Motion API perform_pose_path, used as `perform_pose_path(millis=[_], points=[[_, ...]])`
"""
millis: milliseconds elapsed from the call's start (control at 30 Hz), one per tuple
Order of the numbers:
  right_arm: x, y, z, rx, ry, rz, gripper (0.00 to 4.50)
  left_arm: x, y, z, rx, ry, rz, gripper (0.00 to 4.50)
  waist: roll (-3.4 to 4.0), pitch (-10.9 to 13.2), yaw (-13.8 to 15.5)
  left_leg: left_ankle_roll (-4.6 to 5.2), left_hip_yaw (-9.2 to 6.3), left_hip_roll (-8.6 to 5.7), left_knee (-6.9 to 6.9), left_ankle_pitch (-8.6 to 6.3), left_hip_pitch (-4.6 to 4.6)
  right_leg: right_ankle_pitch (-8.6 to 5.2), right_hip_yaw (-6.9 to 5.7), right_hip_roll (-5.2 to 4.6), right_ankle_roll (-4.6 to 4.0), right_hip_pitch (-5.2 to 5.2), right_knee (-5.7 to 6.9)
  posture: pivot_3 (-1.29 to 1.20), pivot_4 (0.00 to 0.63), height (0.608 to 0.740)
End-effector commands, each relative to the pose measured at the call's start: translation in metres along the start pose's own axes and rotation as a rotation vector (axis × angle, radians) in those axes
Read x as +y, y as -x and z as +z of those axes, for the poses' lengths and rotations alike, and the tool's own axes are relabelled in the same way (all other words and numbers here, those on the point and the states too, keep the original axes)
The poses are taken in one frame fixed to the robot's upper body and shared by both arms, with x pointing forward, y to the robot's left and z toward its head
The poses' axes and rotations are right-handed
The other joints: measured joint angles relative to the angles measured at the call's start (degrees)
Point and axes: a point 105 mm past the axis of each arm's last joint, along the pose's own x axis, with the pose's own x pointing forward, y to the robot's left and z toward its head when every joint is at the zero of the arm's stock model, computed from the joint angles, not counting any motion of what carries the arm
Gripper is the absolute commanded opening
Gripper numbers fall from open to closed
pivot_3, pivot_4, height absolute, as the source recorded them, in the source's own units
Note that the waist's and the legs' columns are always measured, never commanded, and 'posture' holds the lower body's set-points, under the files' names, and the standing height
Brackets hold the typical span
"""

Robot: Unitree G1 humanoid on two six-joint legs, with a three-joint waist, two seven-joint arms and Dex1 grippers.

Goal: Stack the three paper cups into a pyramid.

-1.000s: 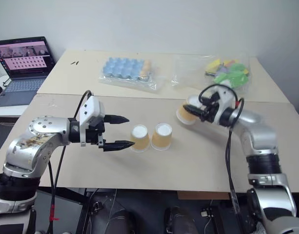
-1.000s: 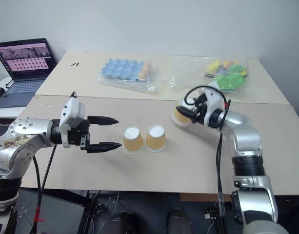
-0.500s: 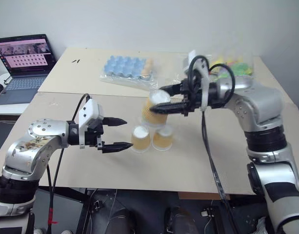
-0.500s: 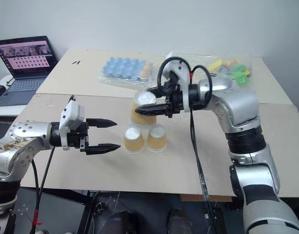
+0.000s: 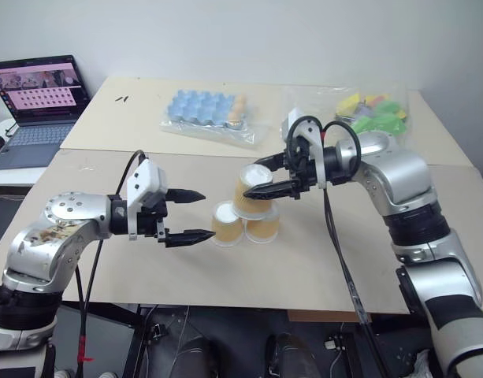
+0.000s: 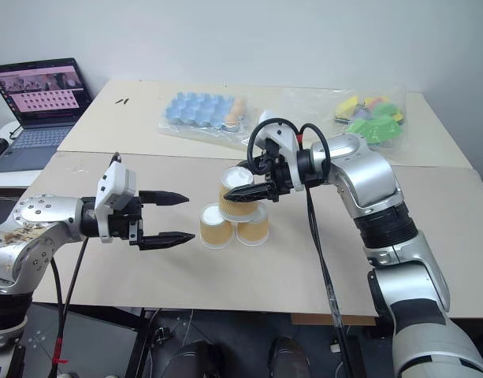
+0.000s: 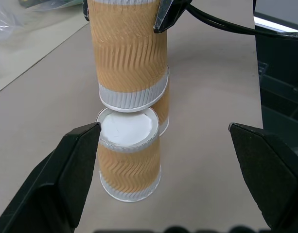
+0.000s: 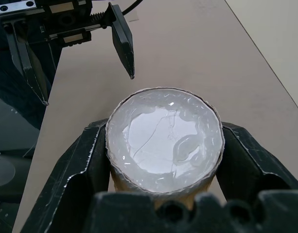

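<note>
No legible text, labels, brands, numbers or signs are visible. The laptop [image 5: 38,102] at far left displays a screen with content too small to read. The cups carry no lettering.

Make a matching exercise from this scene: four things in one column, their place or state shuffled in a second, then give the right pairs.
Column one:
1. third paper cup
2. two lower paper cups
3. left gripper
4. laptop

Column two:
A. open, empty, beside the cups
B. upside down, side by side on the table
C. clamped in the right gripper, above the other two
D. lid up, far left

Pairs: 1-C, 2-B, 3-A, 4-D
</note>
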Motion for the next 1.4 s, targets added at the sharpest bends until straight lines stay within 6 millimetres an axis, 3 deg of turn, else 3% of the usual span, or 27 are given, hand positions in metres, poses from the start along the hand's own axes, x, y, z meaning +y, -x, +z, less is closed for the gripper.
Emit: perform_pose_path(millis=[33,67,100,200,233,367,467,633,700,767,833,900,1000,1133,1200,1400], points=[[0.000,0.000,0.000,-0.004,0.026,-0.004,2.74,0.000,0.006,0.010,-0.009,-0.048,0.014,4.50,0.00,0.0,0.0,0.00,0.00,0.00,0.00,0.00,0.00,0.00,0.00,0.00,0.00,0.00,0.00,0.00,0.150,0.735],[0.000,0.000,0.000,-0.006,0.024,-0.005,2.74,0.000,0.006,0.010,-0.010,-0.048,0.015,4.50,0.00,0.0,0.0,0.00,0.00,0.00,0.00,0.00,0.01,0.00,0.01,0.00,0.00,0.01,0.01,0.00,0.150,0.735],[0.000,0.000,0.001,-0.008,0.023,-0.008,3.24,0.001,0.006,0.010,-0.009,-0.048,0.017,4.50,0.00,0.0,0.0,0.00,0.00,0.00,0.00,0.00,0.02,0.00,0.01,0.00,0.00,0.01,0.01,0.00,0.150,0.735],[0.002,0.000,0.006,-0.026,0.041,-0.009,4.03,0.001,0.006,0.010,-0.008,-0.049,0.018,4.50,0.00,0.0,0.0,0.00,0.00,0.00,0.00,0.00,0.03,0.00,0.02,0.00,0.00,0.01,0.01,0.00,0.150,0.735],[0.003,0.001,0.010,-0.037,0.047,-0.005,4.49,0.001,0.006,0.010,-0.008,-0.049,0.018,4.50,0.00,0.0,0.0,0.00,0.00,0.00,0.00,0.00,0.02,0.00,0.01,0.00,0.00,0.01,0.01,0.00,0.150,0.735],[0.011,0.011,0.033,-0.114,0.071,0.019,4.49,0.001,0.006,0.010,-0.009,-0.049,0.020,4.50,0.00,0.0,0.0,0.00,0.00,0.00,0.00,0.00,-0.01,0.00,0.01,0.00,0.00,-0.02,0.01,0.00,0.150,0.735],[0.013,0.027,0.060,-0.215,0.080,0.018,4.49,0.001,0.006,0.009,-0.010,-0.049,0.022,4.50,0.00,0.0,0.0,0.00,0.00,0.00,0.00,0.00,-0.02,0.00,0.00,0.00,0.00,-0.01,0.00,0.00,0.150,0.735],[0.007,0.072,0.118,-0.508,0.020,-0.054,4.49,0.003,0.007,0.007,-0.030,-0.023,0.074,4.50,0.00,0.0,0.0,0.00,-0.02,0.01,0.00,0.00,0.00,0.00,0.01,0.00,0.00,-0.01,0.01,0.00,0.150,0.735],[-0.013,0.102,0.131,-0.648,-0.049,-0.208,4.49,0.011,0.012,0.003,-0.059,0.024,0.168,4.50,0.00,0.0,0.0,0.00,-0.02,0.01,-0.02,0.00,0.01,0.01,0.01,0.00,-0.01,0.01,0.00,0.00,0.150,0.735],[-0.035,0.126,0.115,-0.684,-0.120,-0.423,4.49,0.023,0.021,-0.008,-0.080,0.068,0.327,4.50,-0.05,0.0,0.1,0.00,-0.02,0.00,-0.01,0.00,0.02,0.01,0.01,0.00,-0.01,0.04,0.00,0.00,0.150,0.735],[-0.051,0.137,0.077,-0.581,-0.174,-0.655,4.49,0.035,0.035,-0.019,-0.112,0.124,0.507,4.50,-0.19,-0.1,0.2,0.00,-0.05,0.00,-0.06,0.00,0.11,0.01,-0.01,-0.02,-0.01,0.16,-0.01,0.00,0.150,0.735],[-0.062,0.142,0.027,-0.368,-0.190,-0.874,4.49,0.041,0.052,-0.036,-0.117,0.172,0.664,4.50,-0.32,-0.2,0.2,0.00,-0.06,-0.03,-0.14,0.00,0.18,0.01,0.00,-0.06,0.00,0.24,-0.03,0.00,0.150,0.735],[-0.064,0.148,-0.051,-0.050,-0.207,-1.081,4.49,0.046,0.074,-0.069,-0.092,0.264,0.868,4.50,-0.31,-0.2,0.1,0.00,0.02,-0.09,-0.20,0.00,0.19,0.02,0.08,-0.13,0.04,0.14,-0.04,0.00,0.150,0.735],[-0.057,0.150,-0.129,0.233,-0.231,-1.247,4.49,0.063,0.092,-0.100,-0.079,0.302,1.117,4.50,-0.21,-0.2,0.0,-0.06,0.16,-0.08,-0.26,0.04,0.24,0.01,0.15,-0.12,0.06,0.06,0.00,0.00,0.150,0.735],[-0.055,0.147,-0.148,0.261,-0.249,-1.283,4.49,0.072,0.099,-0.109,-0.070,0.288,1.217,4.50,-0.22,-0.2,-0.2,-0.10,0.18,-0.08,-0.27,0.09,0.32,0.01,0.16,-0.12,0.05,0.12,0.00,0.00,0.150,0.735],[-0.054,0.152,-0.177,0.192,-0.238,-1.466,4.49,0.104,0.122,-0.119,-0.093,0.242,1.495,4.50,-0.22,-0.2,-0.3,-0.15,0.18,-0.03,-0.29,0.17,0.40,0.08,0.18,-0.07,0.01,0.19,0.03,0.00,0.150,0.735]])
